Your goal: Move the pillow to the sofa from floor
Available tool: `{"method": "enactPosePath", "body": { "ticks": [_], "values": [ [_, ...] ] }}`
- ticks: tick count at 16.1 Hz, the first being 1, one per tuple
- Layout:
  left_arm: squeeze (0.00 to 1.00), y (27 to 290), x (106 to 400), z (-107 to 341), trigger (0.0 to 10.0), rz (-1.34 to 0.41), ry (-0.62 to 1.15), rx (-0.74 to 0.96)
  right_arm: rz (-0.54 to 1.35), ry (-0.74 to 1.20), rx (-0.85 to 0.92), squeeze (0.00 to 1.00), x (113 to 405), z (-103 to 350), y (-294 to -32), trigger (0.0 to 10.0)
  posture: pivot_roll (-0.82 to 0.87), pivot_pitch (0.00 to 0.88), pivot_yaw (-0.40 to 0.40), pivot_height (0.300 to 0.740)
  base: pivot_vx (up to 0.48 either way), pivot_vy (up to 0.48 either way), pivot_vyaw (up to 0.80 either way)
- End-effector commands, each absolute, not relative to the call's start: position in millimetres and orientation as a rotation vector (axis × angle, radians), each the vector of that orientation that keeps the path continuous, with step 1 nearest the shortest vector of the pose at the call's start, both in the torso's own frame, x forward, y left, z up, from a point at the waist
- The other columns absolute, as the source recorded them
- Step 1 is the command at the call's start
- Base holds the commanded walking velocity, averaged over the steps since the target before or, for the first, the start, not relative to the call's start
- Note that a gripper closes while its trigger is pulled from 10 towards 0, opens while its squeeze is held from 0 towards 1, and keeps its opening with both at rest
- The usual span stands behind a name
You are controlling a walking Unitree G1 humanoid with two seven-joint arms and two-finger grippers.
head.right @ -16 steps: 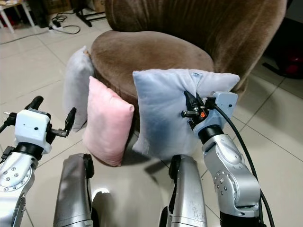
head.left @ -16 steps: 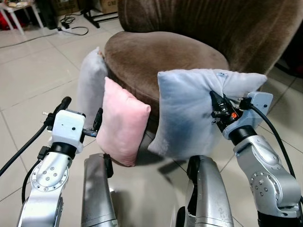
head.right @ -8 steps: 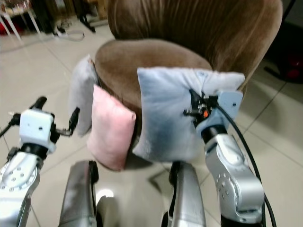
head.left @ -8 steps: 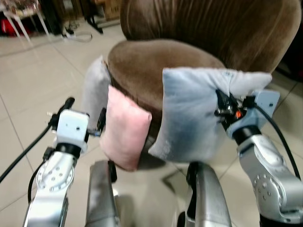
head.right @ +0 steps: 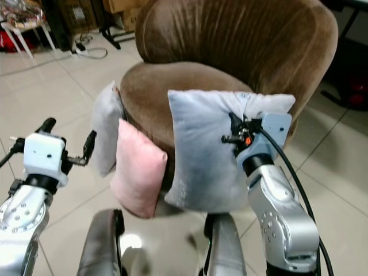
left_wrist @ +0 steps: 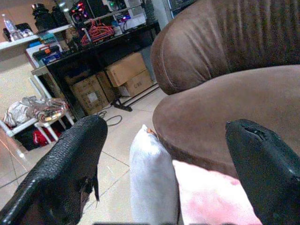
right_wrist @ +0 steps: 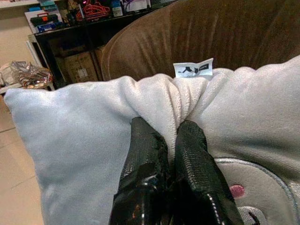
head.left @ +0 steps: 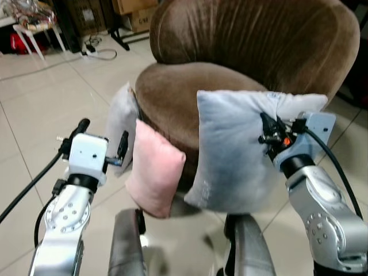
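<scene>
A light blue-grey pillow (head.left: pixel 230 149) hangs upright in front of the brown sofa (head.left: pixel 253 46), level with its round seat (head.left: pixel 195 86). My right gripper (head.left: pixel 268 130) is shut on a fold near the pillow's top edge; in the right wrist view both fingers (right_wrist: pixel 152 159) pinch the fabric below a white label (right_wrist: pixel 193 69). My left gripper (head.left: pixel 100 133) stands open and empty at the left, beside a pink pillow (head.left: pixel 152 169). The left wrist view looks between its open fingers (left_wrist: pixel 65 164) at the sofa seat (left_wrist: pixel 234 98).
The pink pillow and a grey pillow (head.left: pixel 122 129) lean against the sofa's front left. Tiled floor (head.left: pixel 40 98) spreads to the left. Cables (head.left: pixel 98 52), cardboard boxes (head.left: pixel 135 11) and a small white table (head.left: pixel 34 31) stand at the back left. My own legs (head.left: pixel 126 247) show below.
The camera has tilted up, so more of the sofa back shows. The blue-grey pillow, held in my right gripper, now sits a little higher against the seat. The left gripper stays open.
</scene>
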State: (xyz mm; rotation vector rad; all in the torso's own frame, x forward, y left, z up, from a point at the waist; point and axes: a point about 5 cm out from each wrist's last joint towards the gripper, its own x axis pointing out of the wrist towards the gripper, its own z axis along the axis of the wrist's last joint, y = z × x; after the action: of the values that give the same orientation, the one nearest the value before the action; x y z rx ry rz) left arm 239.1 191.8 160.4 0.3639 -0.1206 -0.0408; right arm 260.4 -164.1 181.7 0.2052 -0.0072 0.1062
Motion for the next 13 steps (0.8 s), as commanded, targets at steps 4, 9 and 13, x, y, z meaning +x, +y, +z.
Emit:
{"method": "enactPosePath", "body": {
  "ticks": [4, 9, 13],
  "values": [
    [0.00, 188.4, 240.5, 164.2, 10.0, -0.040, -0.135, 0.349, 0.109, -0.071, 0.188, 0.00, 258.4, 193.9, -164.6, 10.0, -0.04, 0.000, -0.007, 0.618, 0.000, 0.000, 0.00],
    [0.00, 188.5, 239.5, 159.5, 10.0, -0.075, -0.113, 0.342, 0.064, -0.047, 0.195, 0.00, 257.1, 182.5, -165.8, 10.0, -0.04, 0.000, 0.023, 0.658, 0.000, 0.000, 0.00],
    [0.00, 187.7, 238.3, 148.3, 10.0, -0.088, -0.075, 0.325, 0.013, 0.020, 0.185, 0.00, 258.9, 158.5, -171.0, 10.0, -0.02, 0.000, 0.019, 0.703, 0.000, 0.000, 0.00]
  ]
}}
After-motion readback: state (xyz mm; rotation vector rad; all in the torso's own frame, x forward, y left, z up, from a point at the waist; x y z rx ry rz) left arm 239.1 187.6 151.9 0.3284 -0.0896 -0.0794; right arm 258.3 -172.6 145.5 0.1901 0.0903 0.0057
